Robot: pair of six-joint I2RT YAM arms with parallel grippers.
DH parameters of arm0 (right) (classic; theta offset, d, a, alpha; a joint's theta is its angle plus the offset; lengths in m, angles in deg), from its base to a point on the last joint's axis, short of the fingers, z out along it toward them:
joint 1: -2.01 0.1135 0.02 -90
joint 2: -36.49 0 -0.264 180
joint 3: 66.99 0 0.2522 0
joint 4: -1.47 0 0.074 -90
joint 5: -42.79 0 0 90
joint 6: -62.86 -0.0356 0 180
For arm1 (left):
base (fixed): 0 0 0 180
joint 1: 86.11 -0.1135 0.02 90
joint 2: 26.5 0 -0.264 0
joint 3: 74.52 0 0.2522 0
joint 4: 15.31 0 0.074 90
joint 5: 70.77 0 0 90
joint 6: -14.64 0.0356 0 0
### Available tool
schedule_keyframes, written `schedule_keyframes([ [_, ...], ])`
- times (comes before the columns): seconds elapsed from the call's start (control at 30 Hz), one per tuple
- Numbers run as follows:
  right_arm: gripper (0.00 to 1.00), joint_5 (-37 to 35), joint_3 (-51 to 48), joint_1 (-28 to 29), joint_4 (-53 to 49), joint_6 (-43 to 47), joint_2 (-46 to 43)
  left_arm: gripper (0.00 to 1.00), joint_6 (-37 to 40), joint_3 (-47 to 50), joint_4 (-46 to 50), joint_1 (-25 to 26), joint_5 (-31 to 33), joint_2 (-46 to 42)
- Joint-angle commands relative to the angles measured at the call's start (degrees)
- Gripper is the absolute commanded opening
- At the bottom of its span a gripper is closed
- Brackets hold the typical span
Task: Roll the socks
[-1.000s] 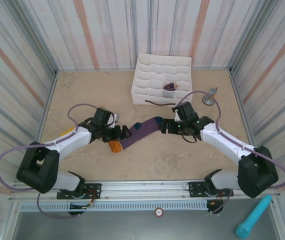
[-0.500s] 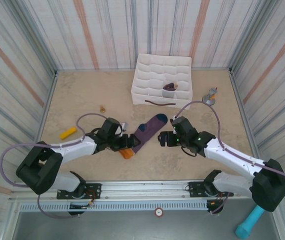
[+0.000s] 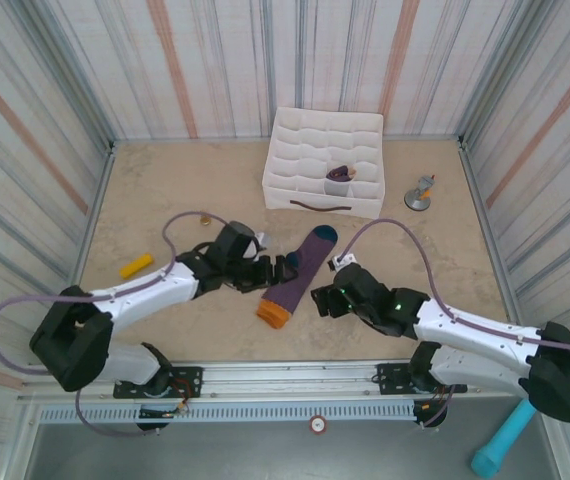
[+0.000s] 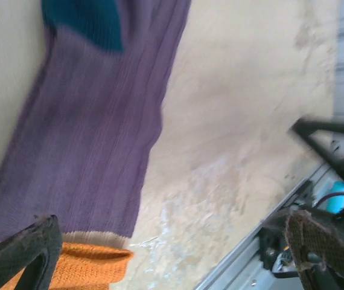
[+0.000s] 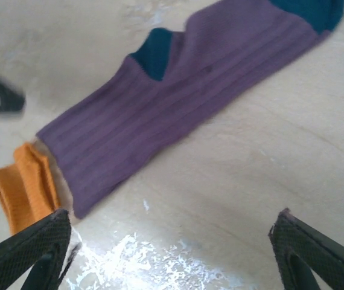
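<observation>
The socks (image 3: 300,272) lie flat on the table as one purple strip, with a teal toe at the far end and an orange cuff (image 3: 273,312) at the near end. I cannot tell whether two are stacked. My left gripper (image 3: 263,272) stands open just left of the strip. In the left wrist view the purple knit (image 4: 87,133) and orange cuff (image 4: 81,266) sit by the left finger, and bare table lies between the open left gripper's (image 4: 172,254) fingers. My right gripper (image 3: 323,300) is open right of the cuff end. The right wrist view shows the socks (image 5: 178,103) ahead of the open right gripper (image 5: 172,254).
A white gridded fabric box (image 3: 310,150) with a dark item (image 3: 341,175) in one cell stands at the back. A yellow object (image 3: 135,265) and a small brass piece (image 3: 205,216) lie left. A grey metal thing (image 3: 420,192) lies right. Striped walls enclose the table.
The socks' cuff end has swung nearer and to the right. My left gripper followed to the right, and my right gripper drew back toward the front edge.
</observation>
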Motion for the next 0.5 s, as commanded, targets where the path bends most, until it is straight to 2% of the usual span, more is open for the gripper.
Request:
schedule_keyframes([
  [0.0,0.79,-3.88,0.74,3.36,2.84,4.82,2.68,0.96,4.10,-0.22,9.92,-5.47,-4.78,-2.40],
  [0.13,0.76,-4.92,2.89,8.40,3.93,8.63,7.34,0.94,4.14,2.76,11.56,-9.31,-7.16,-3.69],
  [0.27,0.76,-4.87,4.58,9.86,5.36,9.10,11.70,0.85,3.00,6.31,12.82,-9.49,-8.86,-5.23],
  [0.47,0.76,-3.64,5.88,9.86,8.20,9.46,16.30,0.65,-1.78,15.08,9.21,-9.21,-9.47,-11.22],
])
